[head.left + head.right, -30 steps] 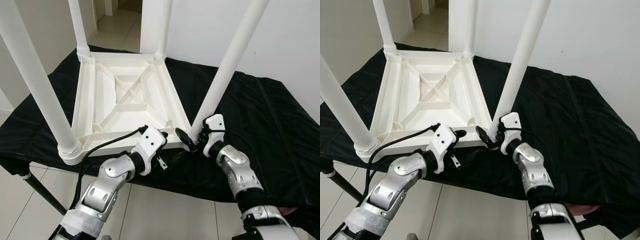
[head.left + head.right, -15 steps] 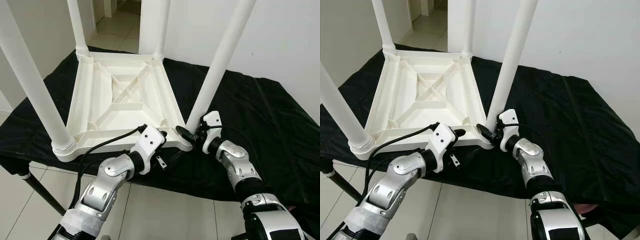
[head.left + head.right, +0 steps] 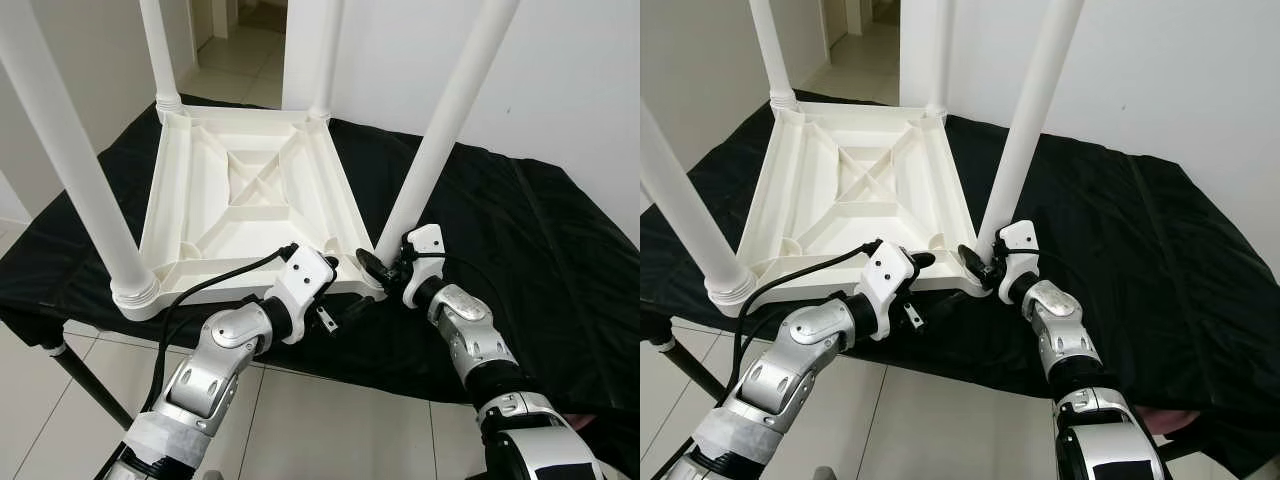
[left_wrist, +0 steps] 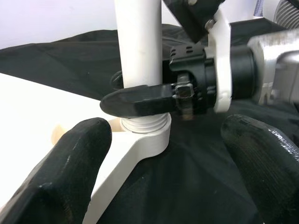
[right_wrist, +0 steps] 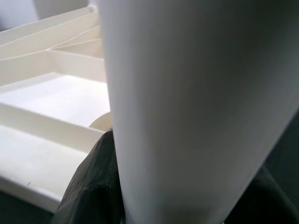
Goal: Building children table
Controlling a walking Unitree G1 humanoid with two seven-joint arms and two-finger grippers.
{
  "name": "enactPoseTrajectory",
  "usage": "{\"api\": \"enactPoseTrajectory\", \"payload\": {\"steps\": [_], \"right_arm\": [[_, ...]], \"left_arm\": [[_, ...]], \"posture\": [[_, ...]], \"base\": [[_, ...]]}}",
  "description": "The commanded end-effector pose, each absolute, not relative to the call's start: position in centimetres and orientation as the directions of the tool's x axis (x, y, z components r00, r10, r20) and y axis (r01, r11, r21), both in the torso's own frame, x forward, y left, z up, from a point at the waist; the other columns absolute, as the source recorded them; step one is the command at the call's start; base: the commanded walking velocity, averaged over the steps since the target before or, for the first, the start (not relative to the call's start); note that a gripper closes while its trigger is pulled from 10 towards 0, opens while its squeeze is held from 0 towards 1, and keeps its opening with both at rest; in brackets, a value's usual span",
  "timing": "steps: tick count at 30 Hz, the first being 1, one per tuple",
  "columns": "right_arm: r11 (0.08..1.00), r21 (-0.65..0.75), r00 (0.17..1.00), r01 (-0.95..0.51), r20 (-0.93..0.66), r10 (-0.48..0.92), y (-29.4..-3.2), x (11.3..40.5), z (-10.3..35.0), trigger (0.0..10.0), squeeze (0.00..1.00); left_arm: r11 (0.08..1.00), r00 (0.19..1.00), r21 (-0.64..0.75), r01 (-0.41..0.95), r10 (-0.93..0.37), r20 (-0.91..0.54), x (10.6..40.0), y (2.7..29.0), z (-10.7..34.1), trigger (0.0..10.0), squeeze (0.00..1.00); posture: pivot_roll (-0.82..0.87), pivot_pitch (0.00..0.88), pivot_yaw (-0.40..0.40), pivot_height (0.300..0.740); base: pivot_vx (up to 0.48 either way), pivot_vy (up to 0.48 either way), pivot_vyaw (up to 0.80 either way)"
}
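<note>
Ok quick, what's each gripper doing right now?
Left gripper: open, hovering by the tabletop corner, holding nothing.
Right gripper: shut on the near right table leg, low, near its base.

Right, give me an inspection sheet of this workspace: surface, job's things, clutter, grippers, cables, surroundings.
Surface: black cloth draped over a stand, on a tiled floor.
Job's things: white table top lying upside down, ribs showing; four white legs stand up from its corners, the near right leg threaded into its socket.
Clutter: nothing seen.
Grippers: right gripper at the base of the near right leg, jaws closed around it; left gripper at the table top's near edge beside that corner, jaws open, holding nothing.
Cables: black cable running along the left arm to its wrist.
Surroundings: white wall behind; open doorway at the far left.
</note>
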State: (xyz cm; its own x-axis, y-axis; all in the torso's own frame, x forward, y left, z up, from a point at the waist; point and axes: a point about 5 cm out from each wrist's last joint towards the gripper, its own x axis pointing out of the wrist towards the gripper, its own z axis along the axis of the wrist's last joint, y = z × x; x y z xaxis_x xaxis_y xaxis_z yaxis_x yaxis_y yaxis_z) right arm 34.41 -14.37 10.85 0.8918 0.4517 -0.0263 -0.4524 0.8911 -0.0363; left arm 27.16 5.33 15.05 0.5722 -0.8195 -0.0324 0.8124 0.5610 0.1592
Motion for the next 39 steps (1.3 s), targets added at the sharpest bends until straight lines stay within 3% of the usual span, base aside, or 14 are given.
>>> {"api": "enactPoseTrajectory", "payload": {"steps": [1,6,9,10,14,22,23,24,25,36,37,39], "right_arm": [[0.932,-0.045,0.925,-0.361,-0.146,0.351,-15.3,33.6,8.4,10.0,0.00],[0.990,-0.009,0.985,-0.140,-0.101,0.138,-15.0,33.2,8.8,10.0,0.00],[0.993,-0.012,0.989,-0.116,-0.093,0.115,-15.0,33.1,8.9,10.0,0.00],[1.000,-0.018,0.995,-0.015,-0.097,0.013,-15.0,32.4,8.8,10.0,0.00],[0.991,-0.034,0.985,0.133,-0.110,-0.136,-14.3,30.8,8.6,10.0,0.00],[0.991,-0.020,0.987,0.130,-0.096,-0.131,-14.5,31.1,8.9,10.0,0.00],[0.992,-0.011,0.989,0.124,-0.082,-0.125,-14.5,31.0,9.0,10.0,0.77],[0.992,-0.011,0.989,0.124,-0.082,-0.125,-14.5,31.0,9.0,10.0,0.77],[0.994,0.006,0.993,0.107,-0.059,-0.106,-14.4,31.0,9.3,10.0,1.00],[0.999,0.019,0.998,-0.044,-0.051,0.045,-14.9,31.0,9.5,10.0,1.00],[0.997,0.000,0.993,-0.080,-0.082,0.080,-15.4,31.3,9.1,10.0,0.00],[0.990,-0.035,0.986,-0.137,-0.097,0.133,-16.1,31.7,8.9,10.0,0.00]], "left_arm": [[0.559,0.570,0.155,0.814,-0.821,-0.030,27.2,5.0,15.1,10.0,0.00],[0.556,0.568,0.163,0.815,-0.822,-0.037,27.2,5.2,15.0,10.0,0.00],[0.557,0.569,0.162,0.814,-0.821,-0.037,27.3,5.3,15.0,10.0,0.00],[0.560,0.573,0.163,0.812,-0.819,-0.039,27.2,5.4,14.9,10.0,0.00],[0.566,0.579,0.165,0.808,-0.814,-0.041,27.3,5.5,14.8,10.0,0.00],[0.570,0.582,0.160,0.806,-0.812,-0.039,27.2,5.5,14.8,10.0,0.00],[0.569,0.581,0.161,0.807,-0.813,-0.040,27.2,5.4,14.7,10.0,0.00],[0.569,0.581,0.161,0.807,-0.813,-0.040,27.2,5.4,14.7,10.0,0.00],[0.567,0.580,0.161,0.807,-0.814,-0.041,27.1,5.4,14.7,10.0,0.00],[0.563,0.576,0.165,0.810,-0.816,-0.041,27.2,5.4,14.7,10.0,0.00],[0.563,0.576,0.165,0.810,-0.816,-0.041,27.2,5.4,14.7,10.0,0.00],[0.562,0.575,0.166,0.810,-0.817,-0.041,27.2,5.4,14.8,10.0,0.00]], "posture": [[-0.01,0.000,-0.079,0.740],[-0.01,0.000,-0.085,0.740],[-0.01,0.000,-0.085,0.740],[-0.01,0.000,-0.097,0.740],[0.00,0.000,-0.099,0.740],[0.00,0.000,-0.105,0.740],[0.00,0.000,-0.105,0.740],[0.00,0.000,-0.105,0.740],[0.00,0.000,-0.105,0.740],[0.00,0.000,-0.102,0.740],[0.00,0.000,-0.101,0.740],[0.00,0.000,-0.099,0.740]], "base": [[0.000,0.000,0.00],[0.000,0.000,0.00],[0.000,0.000,0.00],[0.000,0.000,0.00],[0.000,0.000,0.00],[0.000,0.000,0.00],[0.000,0.000,0.00],[0.000,0.000,0.00],[0.000,0.000,0.00],[0.000,0.000,0.00],[0.000,0.000,0.00],[0.000,0.000,0.00]]}}
